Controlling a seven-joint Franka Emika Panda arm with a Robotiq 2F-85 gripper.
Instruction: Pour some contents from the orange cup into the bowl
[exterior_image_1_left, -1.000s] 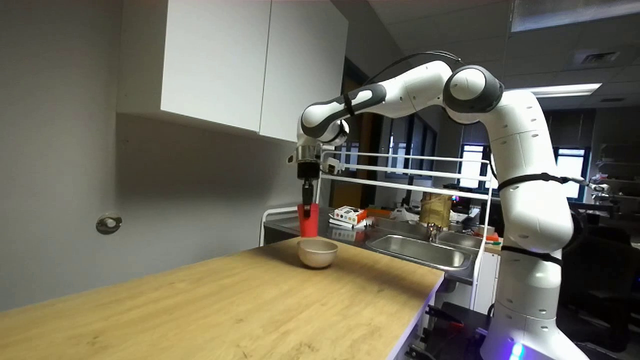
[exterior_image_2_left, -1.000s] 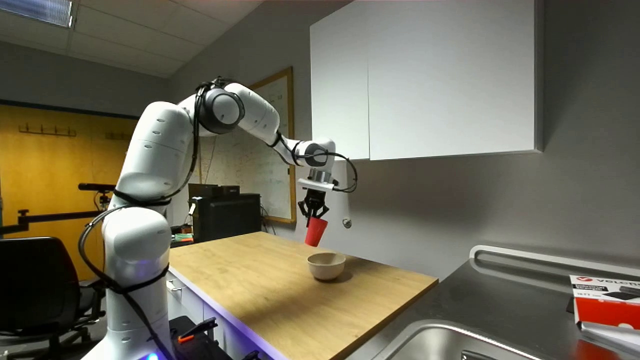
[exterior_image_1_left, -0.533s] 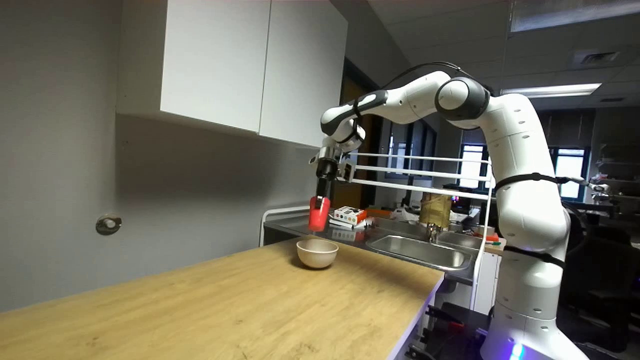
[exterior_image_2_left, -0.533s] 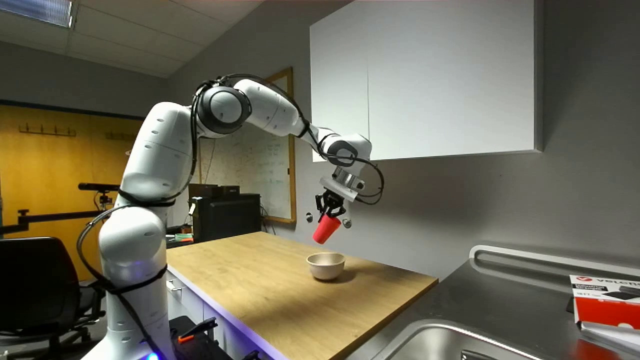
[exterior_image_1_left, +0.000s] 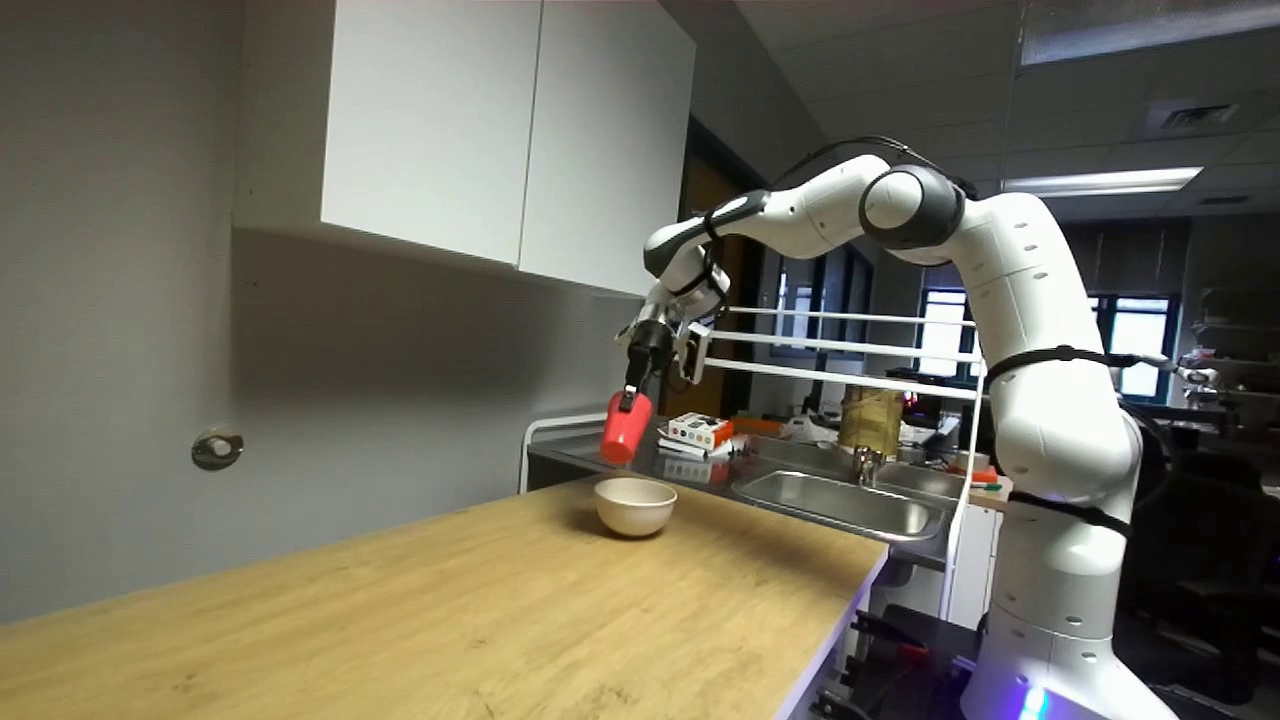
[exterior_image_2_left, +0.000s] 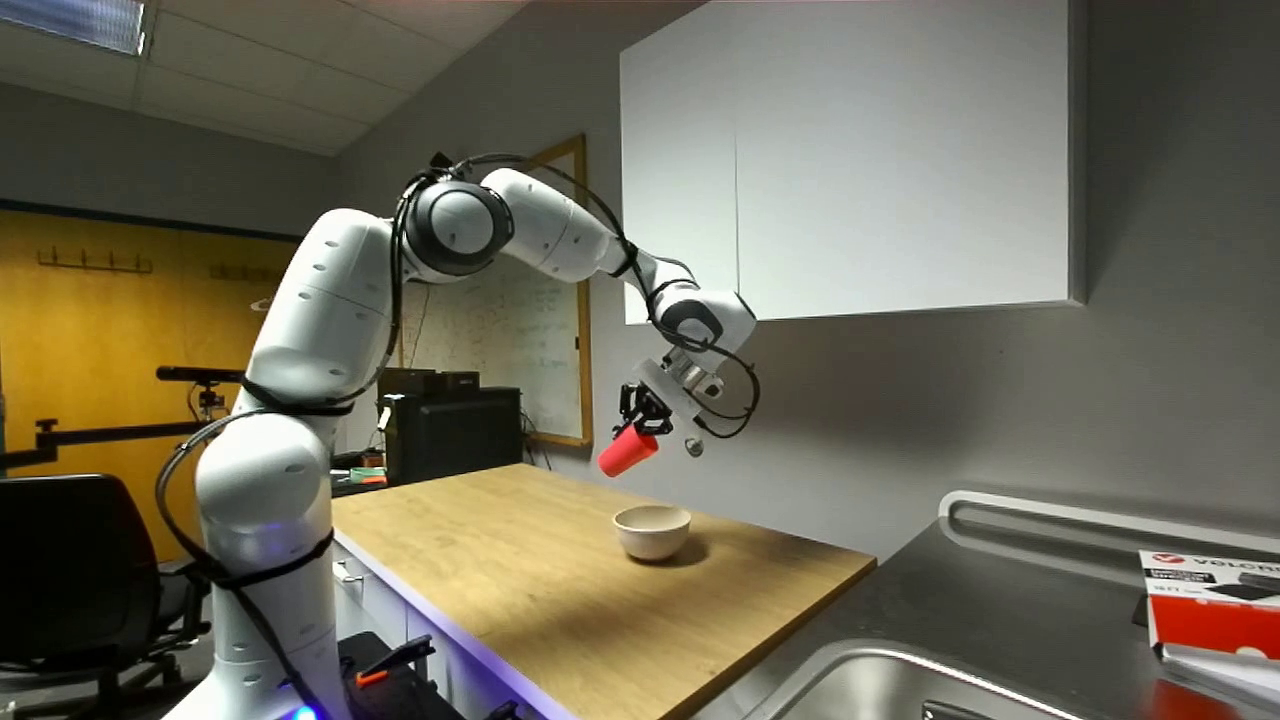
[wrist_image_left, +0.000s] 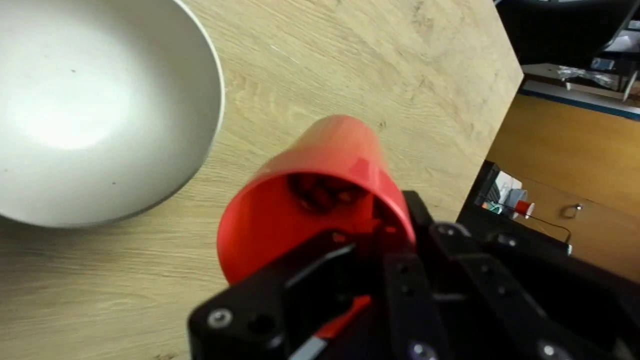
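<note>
ok so red-orange cup (exterior_image_2_left: 626, 453) now tipping further, base swinging away from wooden tabletop (exterior_image_1_left: 450, 610) edge by sink (exterior_image_1_left: 840, 505). Robotiq gripper (exterior_image_1_left: 627, 403) pinching it near mouth, above cream bowl (exterior_image_2_left: 652, 540) near corner by wall (exterior_image_1_left: 400, 460). Dark bits (wrist_image_left: 325, 192) still inside, pour prob needs more tilt

1. My gripper (exterior_image_2_left: 639, 428) holds the tilted orange cup (exterior_image_2_left: 626, 454), which juts lower than my jaws and takes up the room there.
2. Between the cup and the bowl (exterior_image_2_left: 652, 536), standing lower on the wooden tabletop (exterior_image_2_left: 500, 560), lies open air.
3. From above, the bowl's mouth is open.
4. The wall (exterior_image_2_left: 900, 400) bounds the tabletop; its white cabinet (exterior_image_2_left: 890, 160) hangs higher than my gripper.
5. White rails (exterior_image_1_left: 850, 348) stand on the sink (exterior_image_1_left: 830, 500) side.
</note>
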